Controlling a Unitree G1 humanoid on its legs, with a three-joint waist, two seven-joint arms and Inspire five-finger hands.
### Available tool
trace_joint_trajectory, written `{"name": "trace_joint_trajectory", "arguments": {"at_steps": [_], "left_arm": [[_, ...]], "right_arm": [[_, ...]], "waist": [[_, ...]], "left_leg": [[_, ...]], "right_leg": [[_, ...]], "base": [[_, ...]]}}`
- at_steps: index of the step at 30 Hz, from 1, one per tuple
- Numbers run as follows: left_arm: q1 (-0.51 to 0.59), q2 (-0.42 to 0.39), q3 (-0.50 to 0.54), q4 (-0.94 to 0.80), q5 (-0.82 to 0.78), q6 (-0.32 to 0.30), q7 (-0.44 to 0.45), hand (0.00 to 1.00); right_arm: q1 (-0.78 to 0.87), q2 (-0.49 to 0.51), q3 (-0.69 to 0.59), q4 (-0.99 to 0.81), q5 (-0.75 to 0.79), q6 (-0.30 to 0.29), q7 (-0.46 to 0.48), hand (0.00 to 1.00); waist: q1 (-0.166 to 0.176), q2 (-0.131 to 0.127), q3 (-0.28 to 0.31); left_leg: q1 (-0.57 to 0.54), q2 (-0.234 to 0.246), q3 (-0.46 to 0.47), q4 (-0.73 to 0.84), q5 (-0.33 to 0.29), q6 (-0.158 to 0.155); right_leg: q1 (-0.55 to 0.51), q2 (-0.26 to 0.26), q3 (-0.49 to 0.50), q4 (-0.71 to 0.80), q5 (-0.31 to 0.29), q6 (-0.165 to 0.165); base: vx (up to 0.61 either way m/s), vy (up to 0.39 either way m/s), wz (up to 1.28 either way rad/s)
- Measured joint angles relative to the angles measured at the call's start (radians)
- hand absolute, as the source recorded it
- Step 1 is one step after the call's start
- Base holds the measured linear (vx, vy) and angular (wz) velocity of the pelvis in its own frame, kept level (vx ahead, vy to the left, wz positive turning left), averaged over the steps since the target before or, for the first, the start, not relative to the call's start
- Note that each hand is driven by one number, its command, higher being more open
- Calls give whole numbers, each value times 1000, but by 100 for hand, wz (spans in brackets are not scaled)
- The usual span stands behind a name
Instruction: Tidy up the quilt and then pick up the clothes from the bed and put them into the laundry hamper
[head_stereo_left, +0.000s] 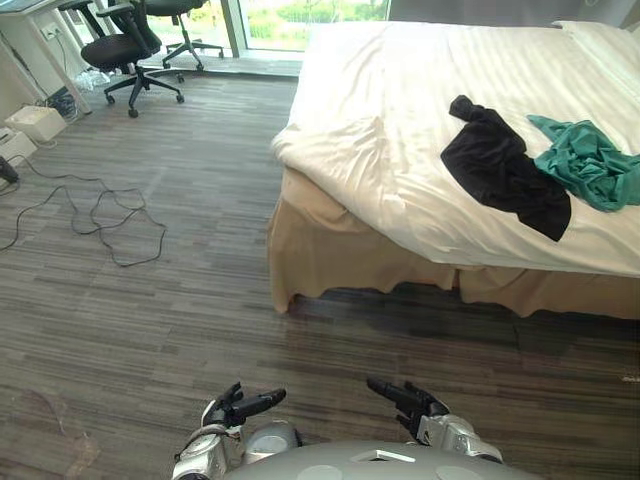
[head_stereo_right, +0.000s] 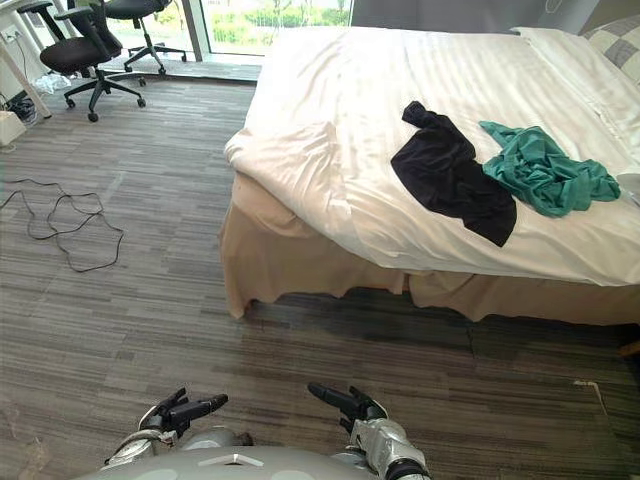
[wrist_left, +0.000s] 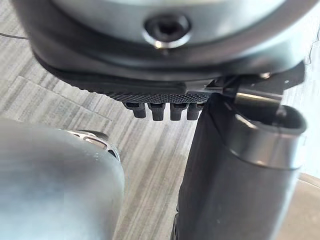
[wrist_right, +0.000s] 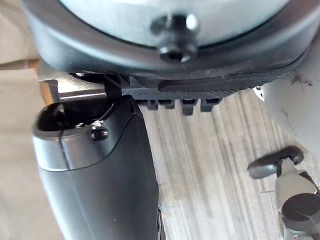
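- Both hands hang low in front of the robot, above the wooden floor (head_stereo_left: 200, 300) and well apart from the bed (head_stereo_left: 330, 250).
- On the robot's left, the left hand (head_stereo_left: 245, 405) has its fingers straight, pointing inward, and holds nothing.
- Opposite it, the right hand (head_stereo_left: 405, 398) mirrors it with its fingers stretched toward the left hand, and it is also empty.
- A gap of bare floor separates the two sets of fingertips.
- A white quilt (head_stereo_left: 400, 110) covers the bed, and its near left corner is rumpled and folded back on itself.
- A black garment (head_stereo_left: 505, 170) lies spread on the quilt near the bed's front edge.
- A green garment (head_stereo_left: 590, 160) lies crumpled just beside the black one, on its right, and their edges meet.
- A tan skirt (head_stereo_left: 320, 255) hangs below the quilt down to the floor.
- Two black office chairs (head_stereo_left: 125, 50) stand far off by the window (head_stereo_left: 300, 15), beyond the bed's left side.
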Motion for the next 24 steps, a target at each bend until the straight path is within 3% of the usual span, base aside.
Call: {"name": "trace_joint_trajectory", "arguments": {"at_steps": [1, 3, 4, 5, 7, 9, 10, 11, 14, 17, 18, 20, 21, 22, 24], "left_arm": [[1, 11, -1, 1, 2, 1, -2, 100], [17, 9, 21, 4, 16, -2, -5, 100], [39, 3, 63, 10, 37, -9, -15, 100], [48, -9, 96, 10, 31, -20, -25, 100], [72, -54, 122, -7, 44, -52, -32, 100], [80, -62, 142, 6, 62, -47, -32, 100], [77, -50, 141, 10, 93, -48, -31, 100], [63, -16, 119, 20, 136, -48, -32, 100], [51, 40, 35, 42, 161, -39, -43, 100], [14, 56, -4, 55, 152, -6, -64, 100], [-1, 54, -7, 60, 149, 10, -66, 100], [-12, 58, -13, 58, 147, 24, -71, 100], [-20, 41, -13, 71, 136, 26, -68, 100], [-21, 31, -15, 74, 116, 25, -82, 100], [-20, 19, -13, 68, 99, 22, -75, 100]], "right_arm": [[0, 0, 1, -5, 0, 5, 3, 100], [0, -1, 4, -12, 1, 6, 3, 100], [0, 0, 21, -28, 1, 5, 1, 100], [-1, 1, 24, -33, -2, 5, 2, 100], [16, -16, 15, -36, -10, 18, -13, 100], [24, -6, -9, -53, -11, 10, -25, 100], [19, 0, -26, -69, -10, -4, -26, 100], [5, 9, -37, -75, -8, -34, -21, 100], [4, 39, -41, -52, -3, -89, -33, 100], [1, 47, -42, -51, -2, -124, -37, 100], [0, 49, -42, -51, -2, -139, -36, 100], [3, 59, -42, -50, -3, -150, -38, 100], [1, 58, -42, -46, -5, -157, -41, 100], [2, 54, -43, -47, -4, -159, -43, 100], [10, 39, -43, -41, -7, -162, -43, 100]], "waist": [[4, -4, 7], [5, 6, 20], [5, -5, 47], [9, -9, 49], [33, 29, 24], [36, 32, 16], [28, 17, 18], [0, -16, 30], [-31, -52, 28], [-52, -48, 27], [-55, -41, 29], [-54, -42, 26], [-46, -19, 29], [-49, 0, 29], [-54, 3, 30]], "left_leg": [[10, -9, 5, -40, 30, 1], [3, 4, 24, -12, 25, -7], [-53, 19, 32, 128, -18, -18], [-75, 19, 24, 170, -35, -13], [-54, 31, 43, 94, -46, -2], [-21, 29, 98, 58, -68, 5], [0, 17, 125, 33, -68, 4], [59, -8, 132, -8, -68, 5], [180, -20, 142, -83, -67, 3], [188, 8, 144, -98, -57, -15], [191, 26, 144, -96, -55, -24], [192, 46, 144, -95, -68, -56], [207, 72, 151, -93, -82, -82], [198, 92, 161, -64, -74, -92], [233, 94, 171, -99, -81, -109]], "right_leg": [[0, 8, 15, -46, 25, -2], [9, 43, 87, -107, 31, -3], [22, 52, 166, -137, 44, -16], [15, 47, 182, -134, 44, -15], [-15, 61, 243, -131, 47, -7], [-44, 47, 296, -72, 35, -13], [-127, 8, 309, 125, -2, -42], [-237, -48, 315, 415, -46, -64], [-276, -63, 275, 565, -53, -64], [-310, -27, 211, 481, -58, -69], [-316, -2, 175, 382, -56, -67], [-289, 57, 154, 114, 66, -77], [-256, 99, 139, 47, 126, -144], [-250, 115, 145, 38, 130, -155], [-182, 119, 145, -7, 129, -157]], "base": [[-140, 6, -18], [-106, -2, -28], [-117, 13, -33], [-127, 33, -54], [-91, 119, -109], [-2, 144, -119], [100, 145, -79], [121, 174, -74], [153, 78, -26], [269, -56, 13], [387, -148, 2], [448, -187, -8], [447, -161, -22], [366, -121, -23], [217, -58, -1]]}}
